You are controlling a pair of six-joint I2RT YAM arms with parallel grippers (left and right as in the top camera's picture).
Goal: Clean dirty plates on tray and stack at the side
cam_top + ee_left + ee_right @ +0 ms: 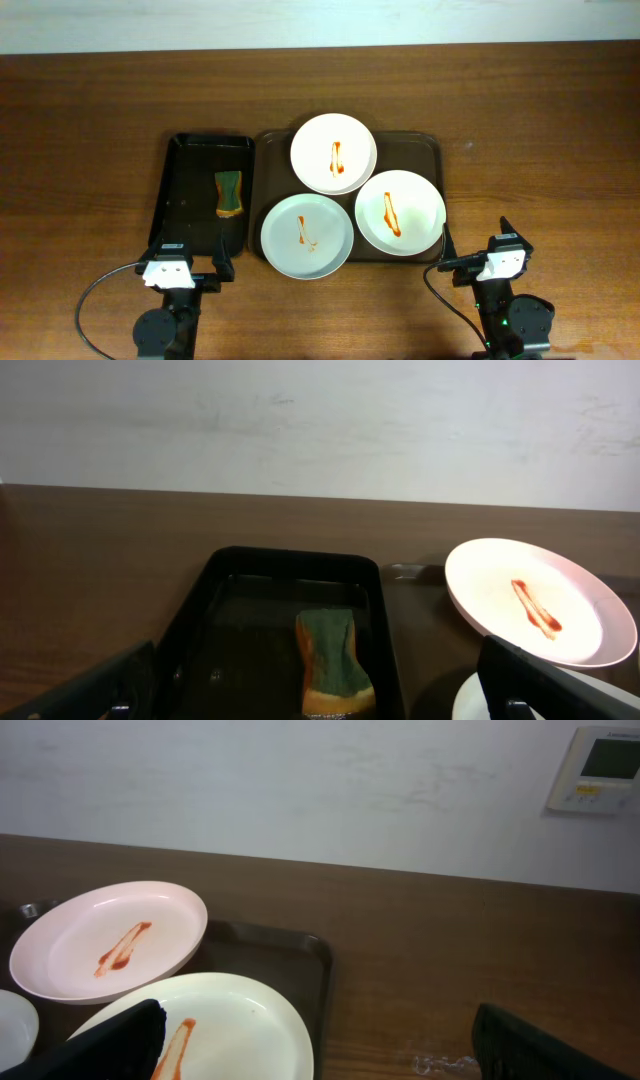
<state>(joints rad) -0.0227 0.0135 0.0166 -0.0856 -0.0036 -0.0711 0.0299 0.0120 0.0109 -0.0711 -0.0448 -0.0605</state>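
Ok so from overhead, all three dirty plates sit on the brown tray (424, 150) mid-tabletop (80, 120): one at 12 o'clock (334, 153), one at 7 (307, 235) and one at 4 (400, 211), each with its orange-red streak, so nothing's wiped yet. The 7 o'clock one hangs over the tray's near rim. A black tray (185, 215) sits just beside it at 9 o'clock with a green sponge (230, 192) inside. The left claw (190, 258) hovers at the black tray's near end and the right claw (476, 248) is by the brown tray's near right corner, both spread wide and holding nothing. In the left wrist view the dark fingers (90, 695) frame the sponge dead ahead, with the 12 o'clock plate off at 2 o'clock, apparently tipped up on its neighbours. In the right wrist view the fingers (110, 1045) bracket bare tabletop, with the plates at 10 o'clock. My guess is these plates are stiff, smooth and slippery, maybe breakable, so pinch the thin rim, ideally where it overhangs. The sponge looks soft and light, so grab it across the middle.
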